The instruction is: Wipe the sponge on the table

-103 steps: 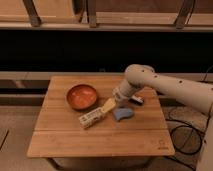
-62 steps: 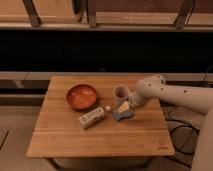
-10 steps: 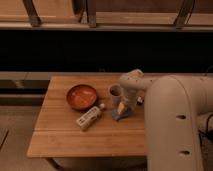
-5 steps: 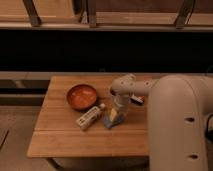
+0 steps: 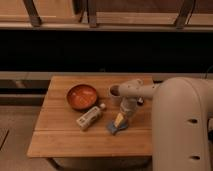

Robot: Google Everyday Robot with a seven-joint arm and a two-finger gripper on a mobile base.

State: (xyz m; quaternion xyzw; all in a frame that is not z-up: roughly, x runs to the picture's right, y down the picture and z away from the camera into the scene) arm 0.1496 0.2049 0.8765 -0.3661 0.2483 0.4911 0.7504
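Gripping sponge (image 5: 114, 129) against table (image 5: 60, 140), hand (image 5: 120, 120) closed

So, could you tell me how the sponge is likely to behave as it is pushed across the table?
The sponge looks thin and soft, so it will probably flex or bunch rather than slide stiffly. It seems light and lies flat, so it should drag easily over the plank table without rolling. The shut tool sits at its upper edge.
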